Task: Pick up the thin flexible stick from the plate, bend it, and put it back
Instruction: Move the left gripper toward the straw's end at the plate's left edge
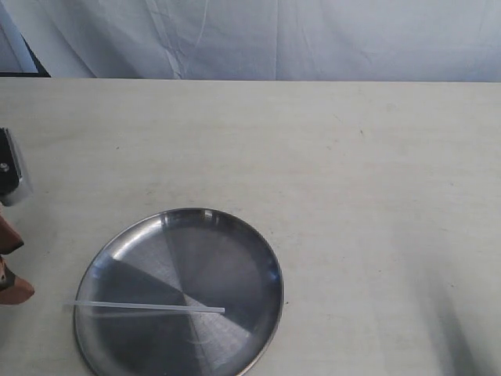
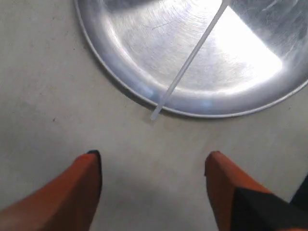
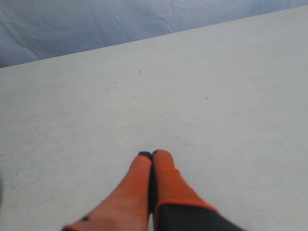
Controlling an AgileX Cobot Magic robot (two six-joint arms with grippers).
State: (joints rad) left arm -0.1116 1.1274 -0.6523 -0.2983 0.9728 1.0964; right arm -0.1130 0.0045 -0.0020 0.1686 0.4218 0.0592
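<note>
Near the tabletop's left edge, the thin flexible stick lies across the plate, parallel to the far edge, one end overhanging toward the wide-open, empty left gripper, seemingly nearer than the closed, empty right gripper.

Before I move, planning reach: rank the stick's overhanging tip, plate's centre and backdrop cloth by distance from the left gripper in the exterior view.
1. Stick's overhanging tip, beside left gripper.
2. Plate's centre, farther right.
3. Backdrop cloth, behind table.

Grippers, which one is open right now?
The left gripper, spread wide by the plate; the right gripper is pressed shut.
</note>
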